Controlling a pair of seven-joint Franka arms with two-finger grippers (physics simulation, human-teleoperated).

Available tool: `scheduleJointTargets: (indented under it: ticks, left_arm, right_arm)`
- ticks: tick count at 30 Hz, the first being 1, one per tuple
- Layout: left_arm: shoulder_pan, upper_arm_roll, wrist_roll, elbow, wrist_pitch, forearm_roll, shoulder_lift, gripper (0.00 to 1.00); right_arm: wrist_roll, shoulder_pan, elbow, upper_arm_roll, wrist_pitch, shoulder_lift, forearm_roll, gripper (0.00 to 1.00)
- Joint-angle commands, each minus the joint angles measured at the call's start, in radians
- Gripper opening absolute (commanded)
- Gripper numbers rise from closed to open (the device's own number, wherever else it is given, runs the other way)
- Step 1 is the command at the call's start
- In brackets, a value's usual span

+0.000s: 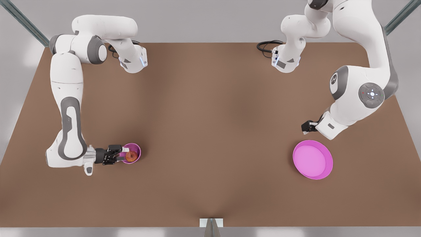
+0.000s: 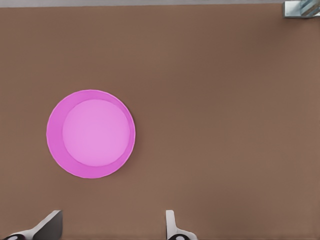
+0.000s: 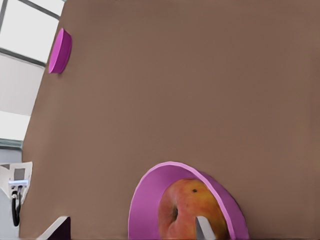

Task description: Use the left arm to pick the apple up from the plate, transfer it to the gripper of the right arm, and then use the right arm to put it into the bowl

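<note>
We judge the task to be at its last step: the small round red-orange apple (image 1: pixel 131 156) with a yellowish patch already sits inside the small deep pink bowl (image 1: pixel 136 147), which stands on the brown surface (image 1: pixel 210 131) toward the front view's left. The right gripper (image 1: pixel 120 154) reaches in at the bowl from the side. In the right wrist view one fingertip (image 3: pixel 202 229) stands against the apple (image 3: pixel 187 210) inside the bowl (image 3: pixel 147 200), while the other finger (image 3: pixel 57 227) shows well apart, outside the bowl's wall. We read the jaws as spread wide, the apple let go, though we cannot tell for sure whether that near fingertip touches the fruit.

The wide shallow magenta-pink plate (image 1: pixel 297 164) lies bare on the front view's right, well apart from the bowl. The left gripper (image 1: pixel 307 127) hangs above the surface just beside the plate, and the left wrist view shows its fingers (image 2: pixel 172 225) parted with nothing between them, the plate (image 2: pixel 55 135) lying beyond. That arm waits.

The next move, in our judgement, calls for the right gripper to draw back out of the bowl cleanly, without dragging the apple or tipping the light bowl with the finger that stands inside the rim.
</note>
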Motion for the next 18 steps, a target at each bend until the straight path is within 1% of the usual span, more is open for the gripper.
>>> scheduleJointTargets:
  ticks: [1,3,4,5,8,9,10,12,13,14,16,18]
  left_arm:
    - [-0.015,0.000,-0.104,0.000,-0.004,-0.008,-0.001,1.00]
    - [-0.017,0.000,-0.102,0.002,-0.017,-0.008,-0.001,1.00]
    - [-0.017,0.000,-0.102,0.002,-0.017,-0.008,-0.001,1.00]
    - [-0.017,0.000,-0.102,0.002,-0.017,-0.008,0.001,1.00]
    - [-0.018,0.000,-0.104,0.000,-0.017,-0.008,0.002,1.00]
    - [-0.018,0.000,-0.102,0.002,-0.017,-0.008,0.002,1.00]
    - [-0.018,0.000,-0.102,0.002,-0.017,-0.008,0.002,1.00]
    - [-0.017,0.000,-0.102,0.002,-0.017,-0.008,0.002,1.00]
    - [-0.017,0.000,-0.101,0.002,-0.017,-0.008,0.002,1.00]
    - [-0.015,0.000,-0.099,0.002,-0.017,-0.008,0.002,1.00]
    - [-0.018,0.000,-0.102,0.003,-0.017,-0.008,0.002,1.00]
    - [-0.018,0.000,-0.099,0.003,-0.015,-0.006,0.002,1.00]
  right_arm:
    - [0.128,0.003,0.051,-0.002,-0.003,-0.017,-0.114,0.94]
    - [0.300,0.019,0.132,0.008,-0.008,-0.082,-0.270,0.94]
    - [0.371,0.037,0.205,0.013,-0.008,-0.094,-0.368,0.97]
    - [0.444,0.089,0.275,0.012,-0.009,-0.148,-0.503,1.00]
    - [0.743,0.188,0.267,0.016,-0.176,-0.386,-0.785,1.00]
    - [0.793,0.192,0.263,0.021,-0.192,-0.416,-0.841,1.00]
    - [0.843,0.183,0.226,0.024,-0.226,-0.464,-0.845,1.00]
    - [0.872,0.180,0.181,0.024,-0.224,-0.487,-0.848,0.96]
    - [0.992,0.191,0.170,0.028,-0.230,-0.488,-0.850,1.00]
    - [1.001,0.191,0.178,0.053,-0.238,-0.488,-0.873,1.00]
    - [1.038,0.189,0.184,0.058,-0.239,-0.499,-0.888,1.00]
    - [1.038,0.177,-0.032,0.058,-0.140,-0.636,-0.890,1.00]
